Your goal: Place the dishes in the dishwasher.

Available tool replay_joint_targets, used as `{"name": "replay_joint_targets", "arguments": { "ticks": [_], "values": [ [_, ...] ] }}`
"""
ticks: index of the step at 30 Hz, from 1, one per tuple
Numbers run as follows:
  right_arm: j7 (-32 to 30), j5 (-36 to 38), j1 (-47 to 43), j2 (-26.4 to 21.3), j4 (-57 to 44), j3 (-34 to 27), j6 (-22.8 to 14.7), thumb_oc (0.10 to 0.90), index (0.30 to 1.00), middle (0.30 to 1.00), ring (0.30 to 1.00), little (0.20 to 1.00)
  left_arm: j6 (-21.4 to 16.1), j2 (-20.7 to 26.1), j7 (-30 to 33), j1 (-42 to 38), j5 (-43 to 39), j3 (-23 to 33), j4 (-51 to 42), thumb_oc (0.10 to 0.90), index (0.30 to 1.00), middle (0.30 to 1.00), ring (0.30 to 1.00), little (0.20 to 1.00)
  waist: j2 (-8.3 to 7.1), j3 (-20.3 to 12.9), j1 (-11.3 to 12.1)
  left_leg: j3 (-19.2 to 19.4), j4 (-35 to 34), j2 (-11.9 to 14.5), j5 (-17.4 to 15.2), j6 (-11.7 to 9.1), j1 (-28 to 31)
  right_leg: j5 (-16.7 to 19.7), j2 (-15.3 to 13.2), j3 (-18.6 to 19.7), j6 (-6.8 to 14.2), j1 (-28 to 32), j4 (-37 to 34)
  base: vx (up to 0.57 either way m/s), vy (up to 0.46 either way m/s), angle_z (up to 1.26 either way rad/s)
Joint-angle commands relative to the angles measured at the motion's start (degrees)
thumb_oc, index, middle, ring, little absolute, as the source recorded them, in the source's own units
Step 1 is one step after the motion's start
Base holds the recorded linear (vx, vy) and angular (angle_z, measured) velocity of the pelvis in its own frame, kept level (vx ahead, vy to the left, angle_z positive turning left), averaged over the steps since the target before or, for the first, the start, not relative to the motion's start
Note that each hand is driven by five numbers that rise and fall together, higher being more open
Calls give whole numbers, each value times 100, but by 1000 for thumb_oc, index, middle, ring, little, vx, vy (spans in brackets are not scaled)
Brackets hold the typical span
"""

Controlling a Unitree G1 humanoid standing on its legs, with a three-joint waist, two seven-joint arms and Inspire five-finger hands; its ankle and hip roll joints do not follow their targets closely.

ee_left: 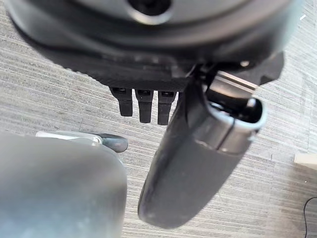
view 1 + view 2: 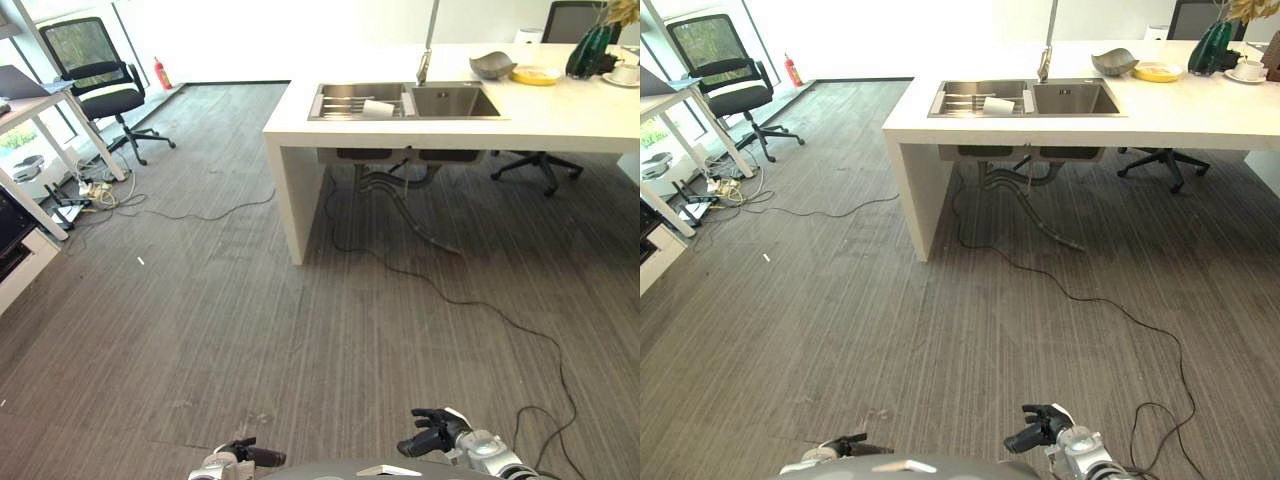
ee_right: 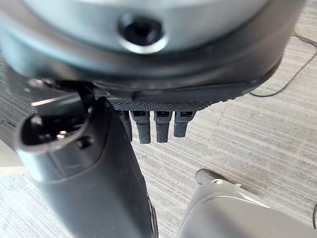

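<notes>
We see a sink (image 2: 455, 102) holding what may be a white cup (image 2: 378, 108); left hand (image 2: 252, 456) and right hand (image 2: 432, 432) fingers relaxed, empty

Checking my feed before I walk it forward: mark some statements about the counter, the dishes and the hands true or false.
1. The sink is set into the white counter. True.
2. The yellow plate lies inside the sink. False: it sits on the counter, beside the grey bowl.
3. The right hand holds a dish. False: it holds nothing and is low over the floor.
4. The left hand holds nothing. True.
5. An office chair stands far left. True.
</notes>
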Motion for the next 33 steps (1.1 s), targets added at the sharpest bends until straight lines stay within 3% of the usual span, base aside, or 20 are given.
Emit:
{"name": "replay_joint_targets", "arguments": {
  "ticks": [1,8,12,14,18,24,33],
  "values": [
    [-42,30,-392,200,312,23,-243,800,900,900,900,900,-231,-54,123,-247,-15,285,103,800,900,900,900,900,-400,34,-54,-86,-697,-460,109,3,97,496,-184,-191,546,1301,-2071,0,0,0],
    [-73,156,-238,265,502,-153,-263,800,900,900,900,900,-355,-80,186,-207,27,299,94,800,900,900,900,900,-403,27,-63,-117,-697,-462,107,-4,102,474,-196,-241,543,1326,-2071,0,0,0],
    [-110,305,-104,335,490,-268,-360,800,900,900,900,900,-608,-69,383,-161,-11,353,-61,800,900,900,900,900,-422,31,-60,-137,-697,-458,99,-9,114,464,-199,-263,546,1344,-2071,0,-4,1],
    [-51,441,-36,333,438,-396,-437,800,900,900,900,900,-776,15,329,-91,-459,808,-46,800,900,900,900,900,-449,39,-26,-167,-697,-455,89,-16,124,445,-206,-285,546,1357,-2071,-6,-26,4],
    [-85,543,-48,346,433,-442,-450,800,900,900,900,900,-733,26,489,-129,-620,947,113,800,900,900,900,900,-448,23,-41,-150,-697,-455,79,-20,142,432,-210,-302,544,1384,-2071,2,-9,5],
    [-289,676,21,317,550,-518,-398,800,900,900,900,900,-650,-116,898,-165,-663,739,10,800,900,900,900,900,-389,18,-114,-104,-697,-448,72,-27,171,441,-200,-277,537,1402,-2071,1,0,1],
    [-136,1052,94,264,339,-764,-329,800,900,900,900,900,-486,-383,527,-32,-1388,858,-342,800,900,900,900,900,-258,128,-187,-116,-697,-446,82,-29,165,466,-194,-264,505,1360,-2071,-5,-1,-4]
  ]
}}
